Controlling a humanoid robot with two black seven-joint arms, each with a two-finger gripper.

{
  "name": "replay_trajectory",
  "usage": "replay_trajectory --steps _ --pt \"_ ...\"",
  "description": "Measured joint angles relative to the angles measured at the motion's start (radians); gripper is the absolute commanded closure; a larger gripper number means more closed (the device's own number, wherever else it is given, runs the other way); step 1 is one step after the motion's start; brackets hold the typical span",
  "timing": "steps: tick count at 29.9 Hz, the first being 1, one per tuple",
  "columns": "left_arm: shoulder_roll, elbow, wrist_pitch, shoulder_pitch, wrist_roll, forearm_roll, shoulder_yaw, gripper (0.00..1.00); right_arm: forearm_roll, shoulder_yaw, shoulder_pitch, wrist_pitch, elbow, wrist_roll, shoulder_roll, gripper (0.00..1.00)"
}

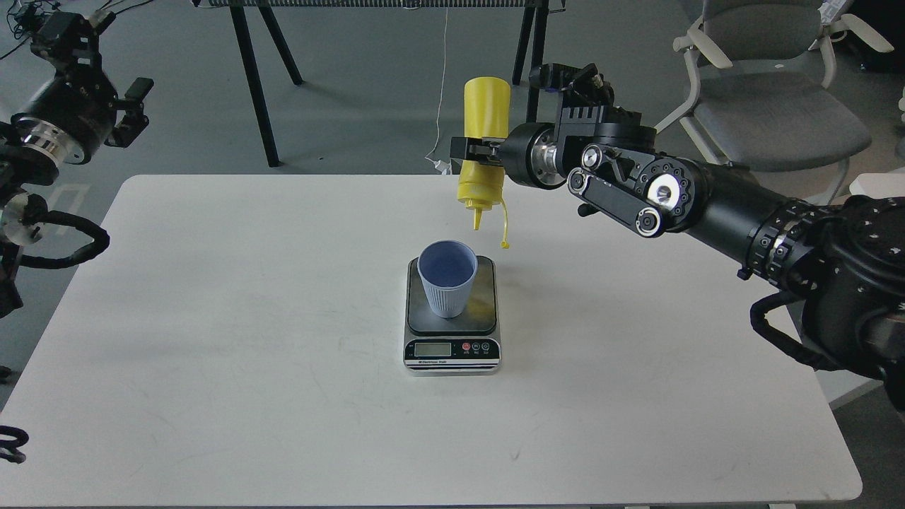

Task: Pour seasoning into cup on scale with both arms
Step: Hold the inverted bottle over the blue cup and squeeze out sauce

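White table [212, 339] with rounded corners, top faintly scuffed. One thing lies directly on it: the scale [452, 316], near the middle, silver front with LCD and round buttons facing the camera. On its dark grey platform stands the cup [447, 279], upright, towards the platform's back left.

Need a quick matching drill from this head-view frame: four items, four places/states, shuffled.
Items:
1. yellow bottle
2. blue cup
3. scale
4. left tool

States:
A. resting on the white table
B. raised off to the side, holding nothing
C. upside down in the right tool, nozzle down
D. upright on the dark platform

Pairs: 1-C, 2-D, 3-A, 4-B
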Motion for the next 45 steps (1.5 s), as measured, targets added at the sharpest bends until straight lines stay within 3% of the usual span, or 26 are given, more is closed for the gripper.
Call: replay_trajectory --steps 45 --pt "-0.002 0.000 0.000 0.000 0.000 0.001 0.002 0.00 0.112 -0.007 -0.031 0.003 0.019 -0.017 0.000 0.90"
